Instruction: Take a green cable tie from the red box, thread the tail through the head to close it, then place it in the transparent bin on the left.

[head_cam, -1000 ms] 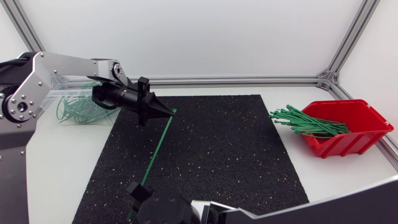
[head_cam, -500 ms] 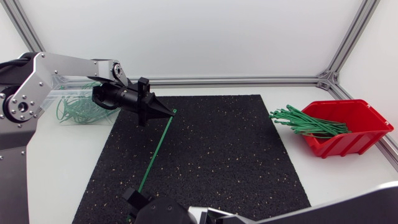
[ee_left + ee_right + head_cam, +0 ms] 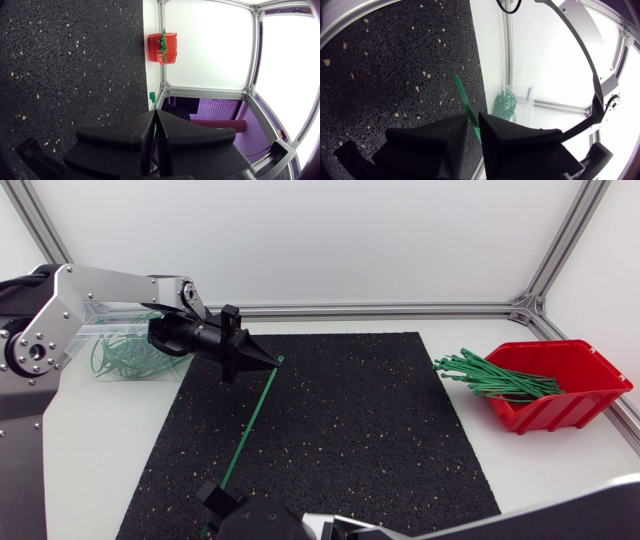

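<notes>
A green cable tie (image 3: 250, 420) stretches straight over the black mat. My left gripper (image 3: 268, 361) is shut on its head end, and the square head (image 3: 152, 95) pokes out just past the fingertips of the left gripper (image 3: 155, 112). The tie's tail (image 3: 462, 92) runs between the fingers of my right gripper (image 3: 473, 119), which still stand a little apart around it. This right gripper (image 3: 222, 498) sits at the mat's near edge. The red box (image 3: 560, 412) at the right holds several green ties (image 3: 495, 375). The transparent bin (image 3: 120, 350) stands behind the left arm.
The black speckled mat (image 3: 370, 430) covers the table's middle. Several looped green ties lie in the transparent bin (image 3: 512, 102). An aluminium frame rail (image 3: 400, 309) runs along the back edge of the table. The red box (image 3: 170, 47) shows far ahead of the left gripper.
My right gripper has slid a little toward the near edge along the tie's tail, and its fingers have narrowed. The left gripper and the tie's head have stayed put.
</notes>
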`<state>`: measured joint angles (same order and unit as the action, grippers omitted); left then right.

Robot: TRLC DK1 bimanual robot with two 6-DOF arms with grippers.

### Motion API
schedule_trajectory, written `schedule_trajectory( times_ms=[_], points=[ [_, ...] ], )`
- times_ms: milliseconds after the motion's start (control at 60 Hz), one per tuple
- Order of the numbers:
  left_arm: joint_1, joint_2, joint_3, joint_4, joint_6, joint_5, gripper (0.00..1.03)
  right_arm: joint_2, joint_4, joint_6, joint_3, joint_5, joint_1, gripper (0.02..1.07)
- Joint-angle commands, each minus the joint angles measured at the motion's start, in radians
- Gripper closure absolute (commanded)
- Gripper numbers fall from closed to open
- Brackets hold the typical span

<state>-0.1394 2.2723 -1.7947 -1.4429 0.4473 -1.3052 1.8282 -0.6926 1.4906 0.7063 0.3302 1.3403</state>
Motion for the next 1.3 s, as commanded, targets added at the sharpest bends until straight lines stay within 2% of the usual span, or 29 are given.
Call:
schedule_trajectory(
  times_ms=[0,167,417,550,833,1050,1283],
  points=[
    [-0.005,0.026,-0.015,-0.024,0.033,-0.016,1.00,-0.020,-0.018,0.025,-0.007,0.009,0.013,0.86],
    [-0.003,0.024,-0.006,-0.024,0.048,-0.016,1.00,-0.010,-0.022,0.014,-0.010,0.003,0.002,0.88],
    [-0.006,0.027,-0.003,-0.022,0.073,-0.022,1.00,0.034,-0.116,0.019,-0.053,-0.013,-0.010,0.89],
    [-0.008,0.026,-0.002,-0.024,0.079,-0.023,1.00,0.049,-0.171,0.036,-0.068,-0.054,-0.023,1.02],
    [-0.003,0.021,0.009,-0.022,0.094,-0.026,1.00,0.075,-0.235,0.040,-0.064,-0.095,-0.084,1.02],
    [-0.012,-0.008,0.037,-0.013,0.126,-0.032,1.00,0.071,-0.220,-0.046,-0.028,-0.140,-0.142,1.02],
    [-0.031,-0.019,0.058,0.009,0.148,-0.034,1.00,0.016,-0.048,-0.300,0.044,-0.211,-0.213,1.02]
  ],
)
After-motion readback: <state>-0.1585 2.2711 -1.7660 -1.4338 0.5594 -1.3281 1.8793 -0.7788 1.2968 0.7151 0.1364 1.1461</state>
